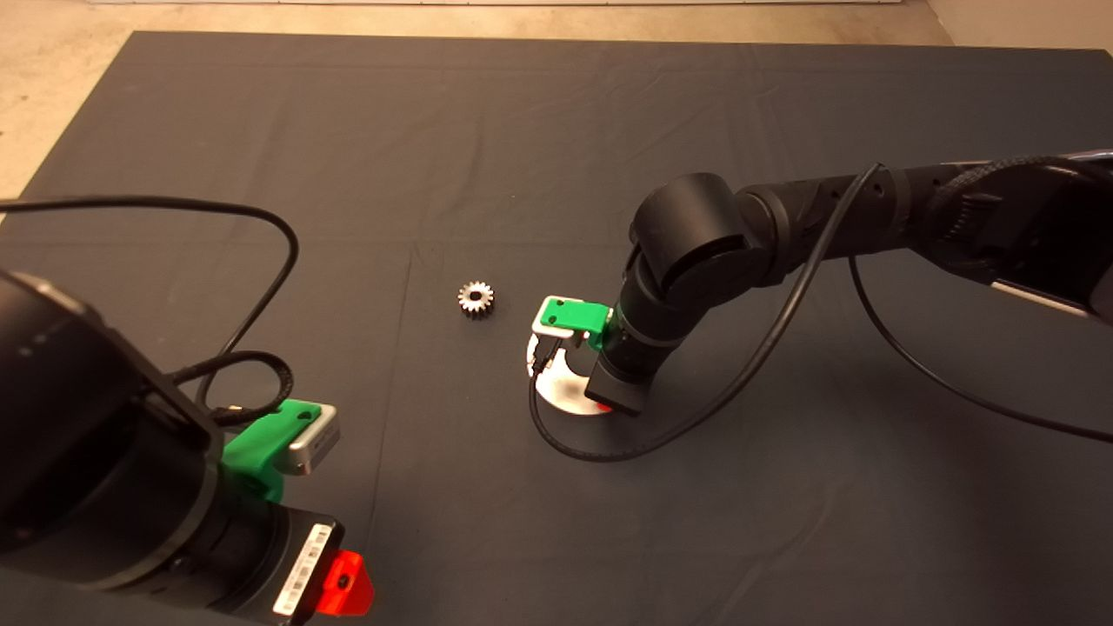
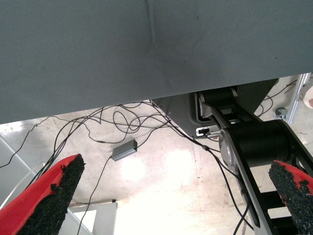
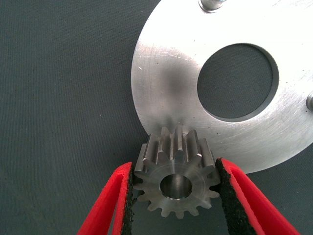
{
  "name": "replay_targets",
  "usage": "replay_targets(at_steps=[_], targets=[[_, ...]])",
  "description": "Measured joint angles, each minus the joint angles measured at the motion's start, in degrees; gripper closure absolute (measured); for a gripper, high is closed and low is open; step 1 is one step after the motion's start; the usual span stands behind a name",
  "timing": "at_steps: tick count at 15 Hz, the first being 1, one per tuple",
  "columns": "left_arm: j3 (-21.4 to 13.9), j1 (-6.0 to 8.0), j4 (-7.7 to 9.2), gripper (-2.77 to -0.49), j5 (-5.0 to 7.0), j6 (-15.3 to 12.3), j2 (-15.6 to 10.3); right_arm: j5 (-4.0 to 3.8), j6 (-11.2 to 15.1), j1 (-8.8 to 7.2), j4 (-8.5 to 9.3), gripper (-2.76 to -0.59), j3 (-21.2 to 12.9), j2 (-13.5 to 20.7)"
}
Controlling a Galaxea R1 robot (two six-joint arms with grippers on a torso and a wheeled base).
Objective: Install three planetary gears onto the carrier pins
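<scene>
My right gripper (image 3: pixel 176 196) clamps one gear (image 3: pixel 177 178) over the disc (image 3: pixel 166 83) rim; two pins (image 3: pixel 211 5) visible. Second gear (image 1: pixel 476 298) mid-frame. Left gripper (image 2: pixel 171 196) parked lower left, fingers apart.

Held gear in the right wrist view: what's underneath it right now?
Under the held gear lies the carrier disc edge and mat. Two pins show elsewhere; any pin beneath the gear is covered.

Planetary gear (image 3: pixel 177 182): dark-silver, toothed, central bore; clamped between red fingers at disc (image 3: pixel 166 83) edge. Second gear (image 1: pixel 476 298): flat on mat, apart from disc. Carrier pins (image 3: pixel 211 5): two visible, upright, bare, flanking central hole.
</scene>
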State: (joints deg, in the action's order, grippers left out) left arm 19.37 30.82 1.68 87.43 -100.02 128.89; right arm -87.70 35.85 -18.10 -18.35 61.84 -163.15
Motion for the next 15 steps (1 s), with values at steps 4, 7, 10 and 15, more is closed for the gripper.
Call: replay_targets(at_steps=[4,7,10,15], targets=[[0.00,0.00,0.00,-2.75,0.00,0.00,0.00,0.07,0.00,0.00,-0.04,-1.05,0.00,0.13],[0.00,0.00,0.02,-2.75,0.02,0.00,0.00,0.11,0.00,0.00,-0.04,-1.05,0.00,0.16],[0.00,0.00,0.01,-2.75,0.00,0.00,-0.01,0.41,0.00,0.01,-0.04,-1.05,0.00,0.39],[0.00,0.00,0.01,-2.75,0.00,0.00,0.00,0.51,-0.02,0.00,-0.04,-1.05,0.00,0.54]])
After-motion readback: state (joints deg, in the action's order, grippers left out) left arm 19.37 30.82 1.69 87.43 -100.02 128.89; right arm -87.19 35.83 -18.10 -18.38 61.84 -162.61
